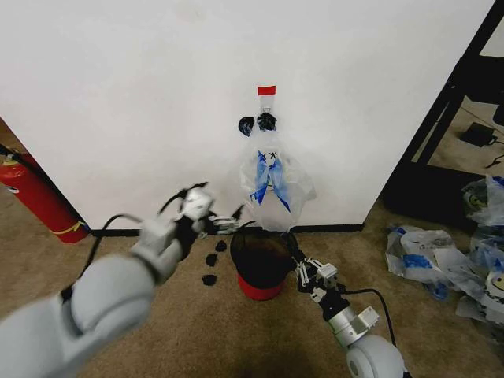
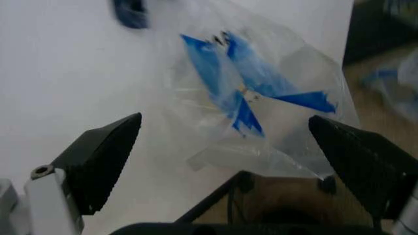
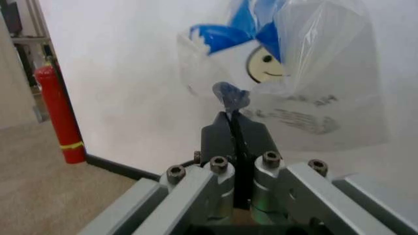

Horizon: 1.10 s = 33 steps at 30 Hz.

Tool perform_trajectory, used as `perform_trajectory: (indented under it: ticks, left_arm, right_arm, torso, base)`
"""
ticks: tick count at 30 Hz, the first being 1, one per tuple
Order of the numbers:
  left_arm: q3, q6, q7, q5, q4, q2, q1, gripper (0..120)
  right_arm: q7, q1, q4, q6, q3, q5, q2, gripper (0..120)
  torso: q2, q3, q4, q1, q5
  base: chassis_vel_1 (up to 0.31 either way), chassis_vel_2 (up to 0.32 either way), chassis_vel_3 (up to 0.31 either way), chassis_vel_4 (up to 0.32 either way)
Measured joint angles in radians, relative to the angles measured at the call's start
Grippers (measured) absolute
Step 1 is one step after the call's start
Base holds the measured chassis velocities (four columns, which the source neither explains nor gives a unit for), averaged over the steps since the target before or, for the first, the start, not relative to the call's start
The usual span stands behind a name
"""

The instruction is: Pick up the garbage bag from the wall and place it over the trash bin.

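1. Hanging on the wall (image 1: pixel 142 94) is where the garbage bag (image 1: pixel 272 185) is now, up on a small hook under a bit of red tape (image 1: pixel 267 90), w/ its blue handles at the top
2. It sits above & a bit ahead of both grippers, and right over the trash bin (image 1: pixel 261 265) on the carpet (image 1: pixel 197 331)
3. Left gripper (image 1: pixel 223 223) is held up, low & to the side of the bag, not touching it. Its jaws are spread wide; in the left wrist view the bag (image 2: pixel 261 103) shows btwn the two dark fingers (image 2: pixel 104 159)
4. Right gripper (image 1: pixel 307 272) is low, just beside the bin rim. Its fingers (image 3: pixel 234 137) are pressed tight together. A small blue scrap (image 3: pixel 230 95) sits at their tips, but I can't tell if it's pinched or just behind them. The bag's smiley face (image 3: pixel 267 66) is up past those tips
5. How far along: I think it's early. Bag is not off the hook yet, so no pick-up done
6. Left to do: grab the bag, lift it off the hook, open it & put it over the bin
7. Red fire extinguisher (image 1: pixel 35 197) stands far out past the left gripper. More bags (image 1: pixel 441 256) lie far out past the right one. Not our things
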Motion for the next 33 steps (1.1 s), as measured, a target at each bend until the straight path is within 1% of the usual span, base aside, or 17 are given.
perform_trajectory:
  ticks: [1, 2, 3, 4, 6, 7, 8, 9, 11, 12, 13, 14, 18, 25, 26, 32, 33]
  left_arm:
    - [0.082, 0.026, -0.024, -0.026, 0.038, -0.024, -0.106, 100]
    - [0.082, 0.026, -0.024, -0.026, 0.038, -0.024, -0.106, 100]
    - [0.149, 0.042, -0.052, -0.057, 0.07, -0.048, -0.203, 99]
    - [0.188, 0.052, -0.076, -0.09, 0.088, -0.065, -0.261, 98]
    - [0.241, 0.058, -0.118, -0.164, 0.112, -0.094, -0.335, 98]
    - [0.261, 0.058, -0.13, -0.184, 0.123, -0.106, -0.357, 97]
    - [0.277, 0.058, -0.138, -0.197, 0.134, -0.116, -0.373, 96]
    - [0.277, 0.058, -0.138, -0.197, 0.134, -0.116, -0.373, 96]
    - [0.314, 0.057, -0.179, -0.267, 0.164, -0.149, -0.408, 95]
    - [0.326, 0.056, -0.201, -0.3, 0.171, -0.16, -0.416, 94]
    - [0.337, 0.054, -0.215, -0.327, 0.177, -0.17, -0.419, 94]
    - [0.349, 0.053, -0.222, -0.339, 0.186, -0.178, -0.42, 94]
    - [0.377, 0.05, -0.231, -0.343, 0.217, -0.199, -0.42, 94]
    - [0.429, 0.045, -0.246, -0.353, 0.298, -0.254, -0.435, 91]
    - [0.429, 0.045, -0.246, -0.353, 0.298, -0.254, -0.435, 91]
    - [0.467, 0.043, -0.247, -0.348, 0.36, -0.294, -0.448, 68]
    - [0.467, 0.043, -0.247, -0.348, 0.36, -0.294, -0.448, 68]
  right_arm:
    - [0.0, -0.004, 0.002, 0.0, 0.007, -0.001, 0.001, 0]
    - [0.0, -0.004, 0.002, 0.0, 0.007, -0.001, 0.001, 0]
    - [0.0, -0.007, 0.003, 0.002, 0.014, -0.004, 0.004, 0]
    - [-0.001, -0.009, 0.004, 0.003, 0.018, -0.005, 0.006, 0]
    - [-0.001, -0.012, 0.005, 0.005, 0.025, -0.007, 0.009, 0]
    - [-0.001, -0.014, 0.006, 0.006, 0.029, -0.007, 0.011, 0]
    - [-0.001, -0.017, 0.007, 0.007, 0.031, -0.008, 0.012, 0]
    - [-0.001, -0.017, 0.007, 0.007, 0.031, -0.008, 0.012, 0]
    - [-0.001, -0.023, 0.008, 0.011, 0.039, -0.01, 0.016, 0]
    - [-0.001, -0.023, 0.008, 0.012, 0.04, -0.011, 0.017, 0]
    - [-0.001, -0.023, 0.008, 0.012, 0.04, -0.012, 0.018, 0]
    - [-0.001, -0.023, 0.008, 0.012, 0.04, -0.013, 0.02, 0]
    - [-0.002, -0.023, 0.007, 0.012, 0.039, -0.015, 0.026, 0]
    - [-0.003, -0.027, 0.007, 0.016, 0.04, -0.019, 0.028, 0]
    - [-0.003, -0.027, 0.007, 0.016, 0.04, -0.019, 0.028, 0]
    - [-0.004, -0.027, 0.009, 0.017, 0.044, -0.013, 0.024, 0]
    - [-0.004, -0.027, 0.009, 0.017, 0.044, -0.013, 0.024, 0]
  torso:
    - [0.0, 0.0, -0.0003, 0.0, -0.0008]
    - [0.0, 0.0, -0.0003, 0.0, -0.0008]
    - [0.0, 0.0, -0.0005, 0.0, 0.0003]
    - [0.0, 0.0, -0.0003, 0.0, 0.0012]
    - [0.0, 0.0, 0.0, 0.0, 0.0003]
    - [0.0, 0.0, 0.0004, 0.0, -0.0002]
    - [0.0, 0.0, 0.0007, 0.0, 0.0]
    - [0.0, 0.0, 0.0007, 0.0, 0.0]
    - [0.0, 0.0, 0.0005, 0.0, -0.0004]
    - [0.0, 0.0, 0.0003, 0.0, 0.0]
    - [0.0, 0.0, 0.0003, 0.0, 0.0004]
    - [0.0, 0.0, 0.0003, 0.0, -0.0001]
    - [0.0, 0.0, 0.0006, 0.0, -0.0001]
    - [0.0, 0.0, 0.0003, 0.0, 0.0]
    - [0.0, 0.0, 0.0003, 0.0, 0.0]
    - [0.0, 0.0, 0.0004, 0.0, 0.0]
    - [0.0, 0.0, 0.0004, 0.0, 0.0]
  base:
    - [0.0, 0.0, 0.0, 0.0]
    - [0.0, 0.0, 0.0, 0.0]
    - [0.0, 0.0, 0.0, 0.0]
    - [0.0, 0.0, 0.0, 0.0]
    - [0.0, 0.0, 0.0, 0.0]
    - [0.0, 0.0, 0.0, 0.0]
    - [0.0, 0.0, 0.0, 0.0]
    - [0.0, 0.0, 0.0, 0.0]
    - [0.0, 0.0, 0.0, 0.0]
    - [0.0, 0.0, 0.0, 0.0]
    - [0.0, 0.0, 0.0, 0.0]
    - [0.0, 0.0, 0.0, 0.0]
    - [0.0, 0.0, 0.0, 0.0]
    - [0.0, 0.0, 0.0, 0.0]
    - [0.0, 0.0, 0.0, 0.0]
    - [0.0, 0.0, 0.0, 0.0]
    - [0.0, 0.0, 0.0, 0.0]
